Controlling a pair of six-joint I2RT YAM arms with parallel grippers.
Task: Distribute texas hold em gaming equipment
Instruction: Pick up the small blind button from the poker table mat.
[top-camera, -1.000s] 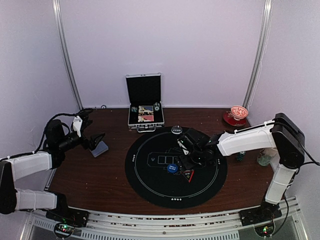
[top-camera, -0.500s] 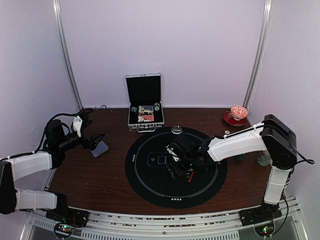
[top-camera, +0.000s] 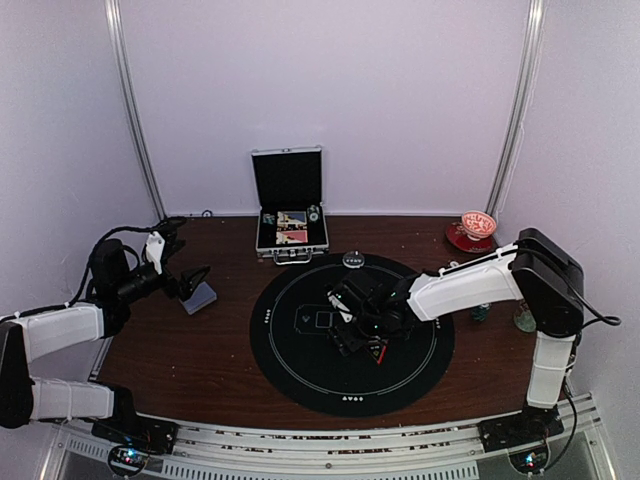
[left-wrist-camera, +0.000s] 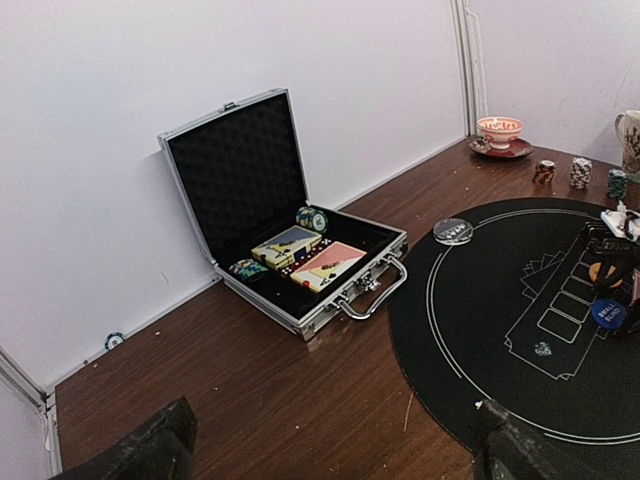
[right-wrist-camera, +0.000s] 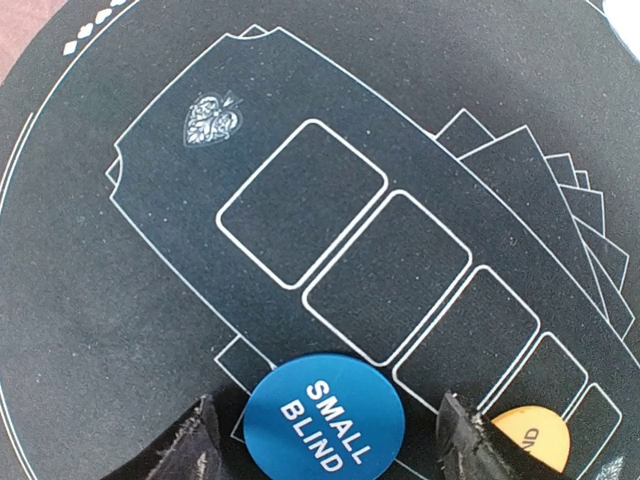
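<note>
My right gripper (top-camera: 352, 325) hangs low over the black mat (top-camera: 300, 365), open. In the right wrist view its gripper point (right-wrist-camera: 325, 428) sits on the blue "SMALL BLIND" disc (right-wrist-camera: 325, 400), which lies flat on the mat between the fingers (right-wrist-camera: 185, 450). An orange disc (right-wrist-camera: 530, 443) lies just right of the right finger. A clear greyish disc (top-camera: 352, 260) rests at the mat's far edge. My left gripper (top-camera: 190, 283) is open and empty (left-wrist-camera: 330, 440) above the left of the table, beside a grey-blue card deck (top-camera: 203, 297). Chip stacks (left-wrist-camera: 581, 172) stand right of the mat.
The open silver case (top-camera: 290, 235) stands at the back centre with cards and chips inside (left-wrist-camera: 300, 255). A red saucer with a bowl (top-camera: 471, 232) sits at the back right. Teal chips (top-camera: 481, 312) stand near the right arm's elbow.
My right gripper has moved left across the mat and come down over the blue disc, which now lies between its fingers. The left arm has not moved.
</note>
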